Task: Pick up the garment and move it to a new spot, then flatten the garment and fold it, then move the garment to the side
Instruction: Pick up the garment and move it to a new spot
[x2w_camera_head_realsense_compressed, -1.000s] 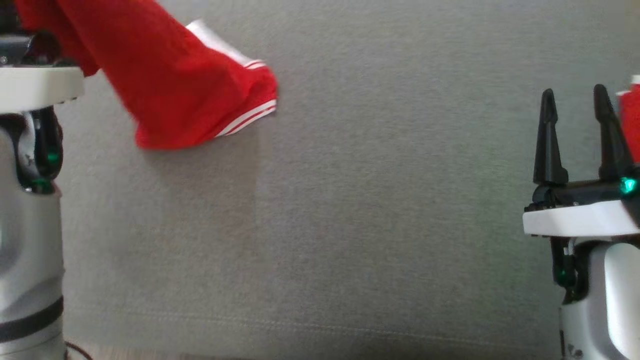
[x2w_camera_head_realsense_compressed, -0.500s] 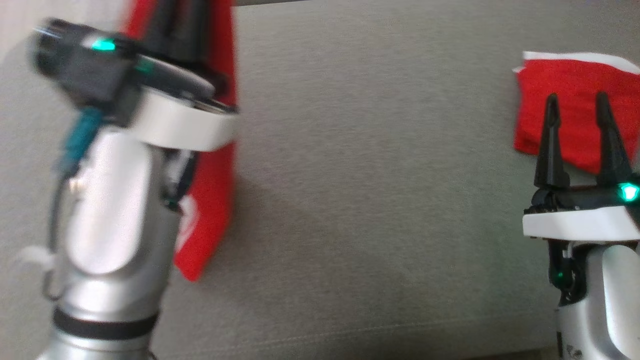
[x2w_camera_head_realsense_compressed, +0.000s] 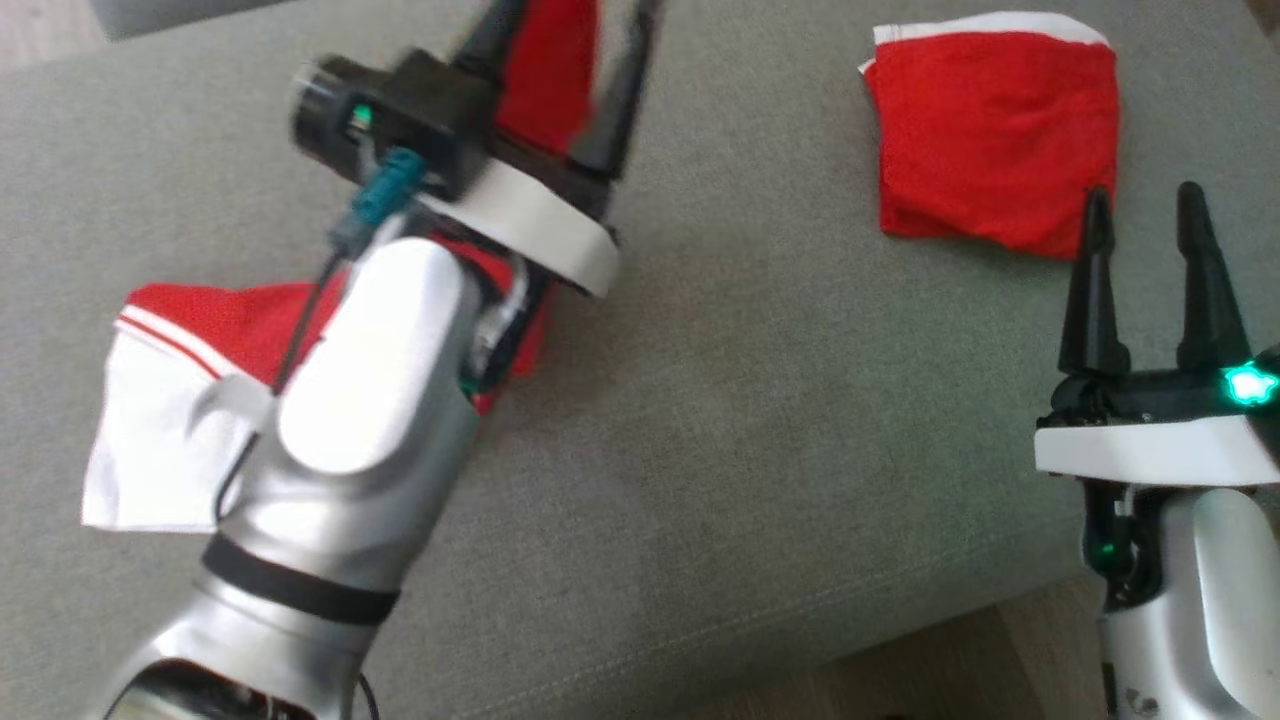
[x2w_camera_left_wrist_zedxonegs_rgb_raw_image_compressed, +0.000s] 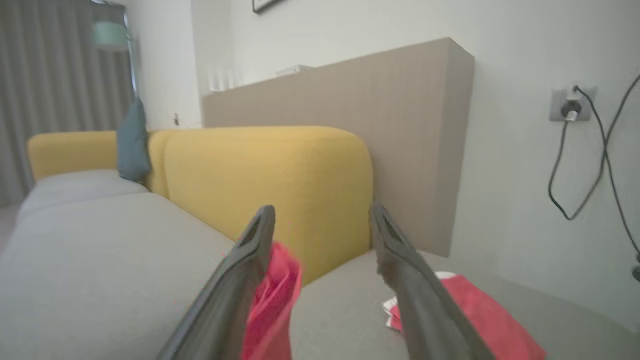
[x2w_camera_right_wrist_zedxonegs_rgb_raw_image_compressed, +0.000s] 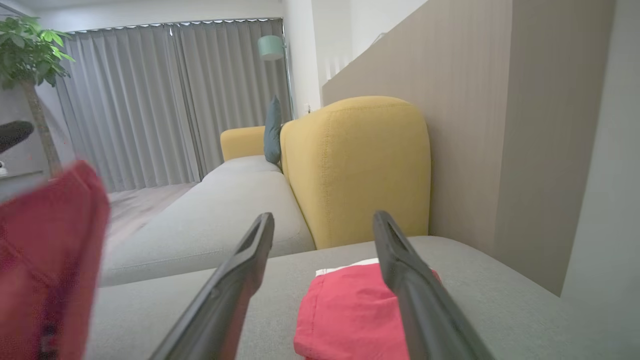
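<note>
We see the left gripper (x2w_camera_head_realsense_compressed: 570, 15) high over the grey sofa seat (x2w_camera_head_realsense_compressed: 760, 400), its two dark fingers spread wide and released. A strip of red cloth shows in the gap between them. In the left wrist view (x2w_camera_left_wrist_zedxonegs_rgb_raw_image_compressed: 322, 210) that cloth rests against the inner face of one finger (x2w_camera_left_wrist_zedxonegs_rgb_raw_image_compressed: 235, 285) and stands clear of the other.

The garment (x2w_camera_head_realsense_compressed: 215, 325), red with a white panel and thin white stripes, lies crumpled on the seat, mostly beneath the left forearm and behind the fingers. The red strip between the fingers seems to be part of it, though the arm hides the join and the picture is blurred there.

The right gripper (x2w_camera_head_realsense_compressed: 1143, 195) stands at the lower right with its two fingers apart and nothing between them. Just beyond its fingertips lies a folded red piece (x2w_camera_head_realsense_compressed: 995, 130) with a white edge, flat on the seat and well apart from the garment. The right wrist view (x2w_camera_right_wrist_zedxonegs_rgb_raw_image_compressed: 324, 216) shows one finger crossing in front of it (x2w_camera_right_wrist_zedxonegs_rgb_raw_image_compressed: 355, 310).

We count two red cloth items, two grippers and four fingers.
</note>
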